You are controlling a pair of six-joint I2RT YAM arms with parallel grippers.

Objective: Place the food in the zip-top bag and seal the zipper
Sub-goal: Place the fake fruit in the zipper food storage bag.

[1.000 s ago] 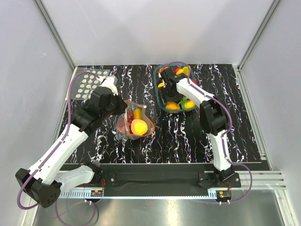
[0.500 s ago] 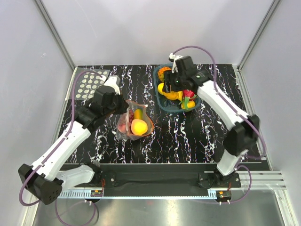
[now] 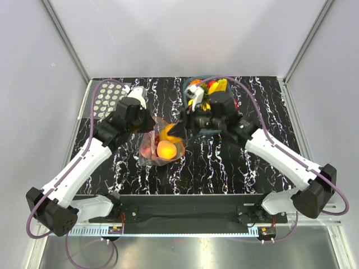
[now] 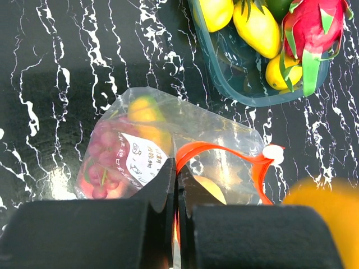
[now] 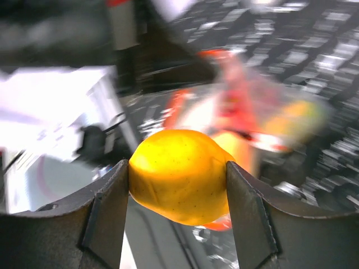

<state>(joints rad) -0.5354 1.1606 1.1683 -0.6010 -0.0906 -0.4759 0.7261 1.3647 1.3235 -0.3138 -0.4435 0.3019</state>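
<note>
The clear zip-top bag [image 3: 152,152] lies at mid-table with an orange round fruit [image 3: 164,149] and red-purple grapes [image 4: 104,162] inside. Its red-orange zipper [image 4: 216,147] arches open. My left gripper [image 4: 177,176] is shut on the bag's mouth edge at the zipper, holding it up; in the top view the left gripper [image 3: 149,123] is at the bag's far-left edge. My right gripper [image 5: 178,179] is shut on a yellow-orange fruit [image 5: 179,174]. In the top view the right gripper [image 3: 176,131] holds this fruit [image 3: 168,133] at the bag's mouth.
The dark teal tray [image 4: 247,96] sits behind and right of the bag, holding yellow fruits [image 4: 255,25] and a pink dragon fruit [image 4: 308,28]; my right arm partly covers the tray [image 3: 187,89] in the top view. A clear sheet with white dots [image 3: 106,101] lies at the far left.
My right arm has swung left from the tray, carrying the yellow-orange fruit to the bag's mouth. My left gripper keeps its hold on the bag edge, shifted slightly.
</note>
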